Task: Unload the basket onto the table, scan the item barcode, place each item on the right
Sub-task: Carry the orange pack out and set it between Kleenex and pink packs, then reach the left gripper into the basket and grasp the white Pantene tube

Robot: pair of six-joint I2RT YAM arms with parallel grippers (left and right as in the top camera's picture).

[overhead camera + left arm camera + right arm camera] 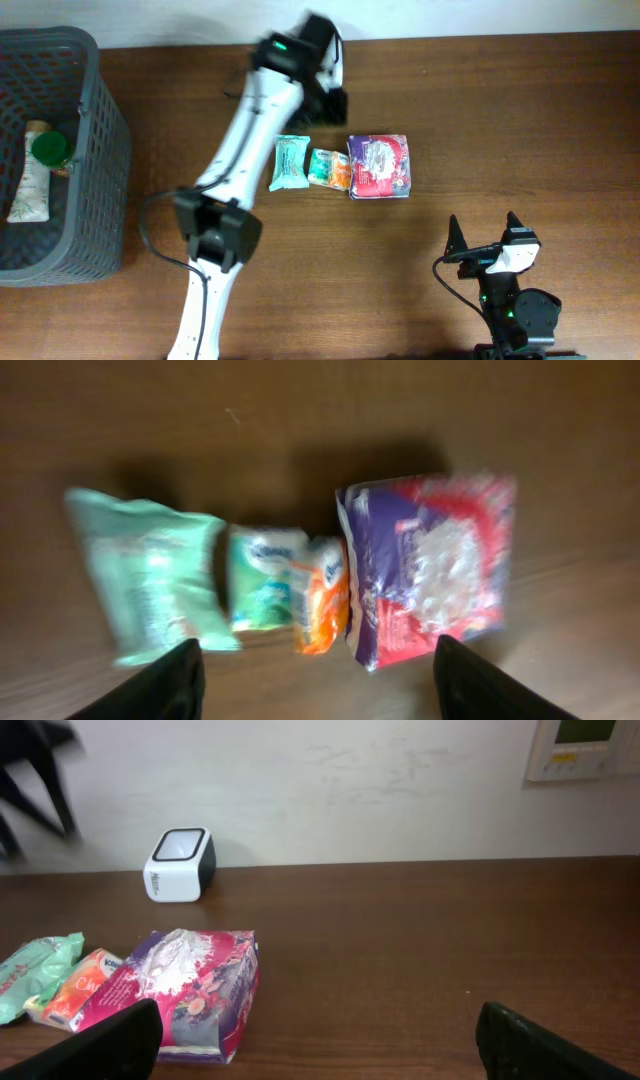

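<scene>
Overhead: green packet point(290, 162), orange pack point(330, 168) and purple pouch point(379, 166) lie in a row on the worktop point(520, 100), beside the left end effector point(335, 102). Left wrist: it gapes wide, empty. Right wrist: the right end effector point(320, 1040) is open too, with the scanner point(180, 865) by the wall point(350, 780). The light, crinkly wrappers will likely slip, so pinch across an edge.

A mint-green packet point(290, 162), a small orange-and-green tissue pack point(329, 167) and a purple-red pack point(380, 166) lay flat side by side on the tabletop point(500, 120). The white scanner point(180, 864) stood apart near the wall.
</scene>
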